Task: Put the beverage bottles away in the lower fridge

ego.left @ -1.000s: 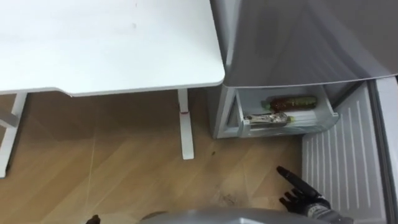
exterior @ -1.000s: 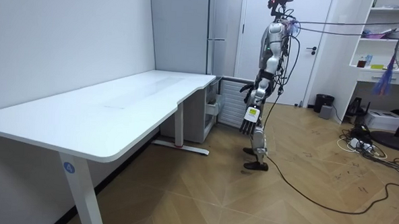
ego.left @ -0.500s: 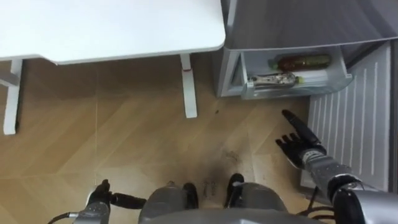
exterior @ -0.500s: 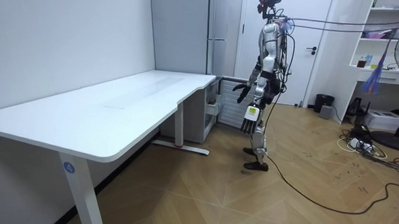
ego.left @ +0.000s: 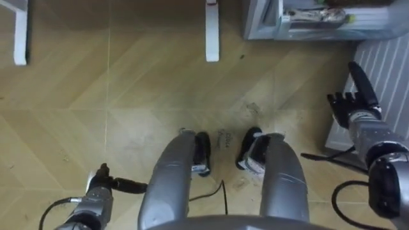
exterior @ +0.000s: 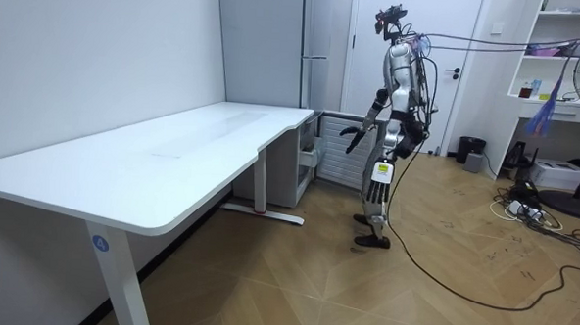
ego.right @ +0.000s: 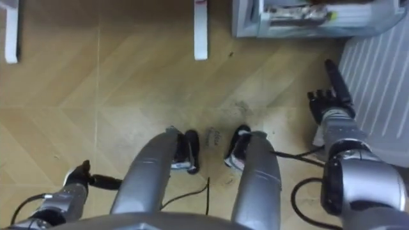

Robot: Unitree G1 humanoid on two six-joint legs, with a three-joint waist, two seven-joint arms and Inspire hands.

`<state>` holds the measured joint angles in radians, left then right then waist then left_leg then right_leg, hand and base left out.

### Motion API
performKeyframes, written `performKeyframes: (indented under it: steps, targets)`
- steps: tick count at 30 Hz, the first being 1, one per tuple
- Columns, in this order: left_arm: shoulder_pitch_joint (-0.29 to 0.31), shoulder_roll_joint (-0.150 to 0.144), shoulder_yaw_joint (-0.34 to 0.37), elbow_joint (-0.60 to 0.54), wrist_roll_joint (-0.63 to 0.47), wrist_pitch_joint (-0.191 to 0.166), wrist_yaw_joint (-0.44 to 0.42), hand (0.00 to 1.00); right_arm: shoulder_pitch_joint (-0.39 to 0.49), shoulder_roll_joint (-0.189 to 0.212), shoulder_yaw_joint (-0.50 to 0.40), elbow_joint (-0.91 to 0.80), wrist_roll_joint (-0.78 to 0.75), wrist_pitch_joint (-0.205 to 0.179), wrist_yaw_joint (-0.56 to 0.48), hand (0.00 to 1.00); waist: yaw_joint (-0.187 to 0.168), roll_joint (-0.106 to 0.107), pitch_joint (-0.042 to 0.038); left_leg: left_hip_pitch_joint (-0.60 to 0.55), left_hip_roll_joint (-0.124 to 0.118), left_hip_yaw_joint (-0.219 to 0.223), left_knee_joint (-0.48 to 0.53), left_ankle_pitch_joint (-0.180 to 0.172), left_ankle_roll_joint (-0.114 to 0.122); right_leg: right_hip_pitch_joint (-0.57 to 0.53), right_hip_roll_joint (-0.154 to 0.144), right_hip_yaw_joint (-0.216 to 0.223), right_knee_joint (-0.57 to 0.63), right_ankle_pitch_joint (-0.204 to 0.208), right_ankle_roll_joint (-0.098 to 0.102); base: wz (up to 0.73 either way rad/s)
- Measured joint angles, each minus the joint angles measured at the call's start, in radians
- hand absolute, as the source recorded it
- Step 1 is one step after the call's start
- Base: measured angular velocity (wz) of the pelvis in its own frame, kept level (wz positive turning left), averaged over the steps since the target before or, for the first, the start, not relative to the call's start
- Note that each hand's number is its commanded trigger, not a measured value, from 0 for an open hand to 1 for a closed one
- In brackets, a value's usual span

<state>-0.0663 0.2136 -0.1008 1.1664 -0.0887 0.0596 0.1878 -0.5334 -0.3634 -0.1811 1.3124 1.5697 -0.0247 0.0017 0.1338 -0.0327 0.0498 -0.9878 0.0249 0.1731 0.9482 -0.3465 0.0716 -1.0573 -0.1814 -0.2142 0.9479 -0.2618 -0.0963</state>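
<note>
Drinks: two bottles [ego.left: 316, 14] lie on their sides in a clear bin [ego.left: 307, 29] at the front of the lower fridge [ego.left: 257, 19], seen at the top edge of the eye views.
Fridge door: the door [ego.left: 386, 57] is swung open, its ribbed white inner face just beyond the robot's right side.
Right hand: the right hand [ego.left: 356, 105] is raised in front of the open door. It is empty and loose, with the thumb stretched toward the fridge and the fingers extended. It is well apart from the bin.
Left hand: the left hand [ego.left: 97, 191] hangs low by the robot's left side. It carries no bottle, and it is spread open.
Stance: in the room view the robot stands upright on the wooden floor [ego.left: 128, 96]. It faces the fridge, beside the end of the white desk [exterior: 173, 148], with a desk leg [ego.left: 212, 32] ahead of its feet.
Done: as a judgement, the bottles in view are already where the task wants them, since neither hand holds one.
Left: whether more drinks wait elsewhere cannot be told. If there are none, little beyond the open door seems outstanding.
</note>
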Motion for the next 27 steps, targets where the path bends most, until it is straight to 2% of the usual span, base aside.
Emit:
performKeyframes:
  steps: [4, 5, 8, 10, 11, 15, 18, 21, 24, 27]
  targets:
    - [-0.018, 0.006, -0.013, -0.007, -0.028, -0.002, 0.012, 0.0, -0.075, -0.056, 0.002, -0.014, 0.006, -0.009, -0.001, 0.0, 0.002, 0.001, -0.0006, -0.113, -0.002, -0.026, 0.083, -0.007, 0.005, -0.094, 0.001, -0.002, 0.061, 0.0, -0.013, 0.09]
    - [-0.019, 0.006, -0.04, -0.009, -0.027, -0.002, 0.021, 0.0, -0.081, -0.071, 0.003, -0.029, 0.015, -0.009, 0.0, 0.0, 0.004, 0.001, -0.0012, -0.135, -0.003, -0.029, 0.108, -0.014, 0.008, -0.115, -0.006, -0.002, 0.086, -0.008, -0.013, 0.09]
    - [-0.031, 0.008, -0.063, -0.01, -0.029, -0.002, 0.022, 0.0, -0.132, -0.105, 0.003, -0.034, 0.042, -0.011, 0.002, 0.0, 0.009, 0.001, -0.0016, -0.193, -0.005, -0.03, 0.169, -0.031, 0.015, -0.173, -0.017, 0.004, 0.145, -0.021, -0.013, 0.02]
    - [-0.03, 0.011, -0.061, -0.007, -0.04, -0.006, 0.022, 0.0, -0.141, -0.111, 0.003, -0.038, 0.047, -0.011, 0.009, 0.0, 0.011, 0.001, -0.0019, -0.209, -0.005, -0.031, 0.207, -0.045, 0.013, -0.186, -0.019, 0.004, 0.178, -0.035, -0.01, 0.0]
    - [-0.023, 0.018, -0.061, -0.008, -0.052, -0.009, 0.022, 0.0, -0.141, -0.111, 0.003, -0.039, 0.047, -0.011, 0.018, 0.0, 0.013, 0.002, -0.0021, -0.215, -0.005, -0.035, 0.232, -0.061, 0.018, -0.189, -0.024, 0.004, 0.201, -0.048, -0.008, 0.0]
    - [-0.018, 0.036, -0.061, -0.008, -0.071, -0.018, 0.022, 0.0, -0.144, -0.13, 0.003, -0.039, 0.046, -0.019, 0.049, 0.0, 0.015, 0.002, -0.0023, -0.245, -0.007, -0.037, 0.294, -0.087, 0.029, -0.218, -0.046, 0.006, 0.268, -0.079, 0.0, 0.09]
    - [-0.007, 0.046, -0.061, -0.01, -0.076, -0.018, 0.017, 0.0, -0.145, -0.134, 0.003, -0.039, 0.041, -0.02, 0.063, 0.0, 0.015, 0.002, -0.0024, -0.257, -0.022, -0.037, 0.326, -0.105, 0.039, -0.228, -0.07, 0.008, 0.308, -0.101, 0.005, 0.14]
    - [0.0, 0.049, -0.062, -0.018, -0.076, -0.019, 0.014, 0.0, -0.145, -0.139, 0.009, -0.048, 0.038, -0.02, 0.077, 0.0, 0.032, 0.002, -0.0024, -0.27, -0.034, -0.035, 0.355, -0.123, 0.048, -0.243, -0.095, 0.007, 0.346, -0.119, 0.011, 0.1]
    - [0.048, 0.058, -0.063, -0.061, -0.076, -0.034, 0.007, 0.0, -0.143, -0.139, 0.032, -0.099, 0.042, -0.031, 0.068, 0.0, 0.04, 0.0, -0.002, -0.292, -0.042, -0.034, 0.378, -0.136, 0.056, -0.263, -0.116, 0.008, 0.374, -0.135, 0.016, 0.09]
    - [0.099, 0.064, -0.062, -0.087, -0.077, -0.021, -0.024, 0.0, -0.134, -0.146, 0.043, -0.101, 0.042, -0.033, 0.068, 0.0, 0.034, -0.004, -0.0019, -0.303, -0.054, -0.034, 0.4, -0.149, 0.061, -0.275, -0.132, 0.012, 0.401, -0.151, 0.026, 0.07]
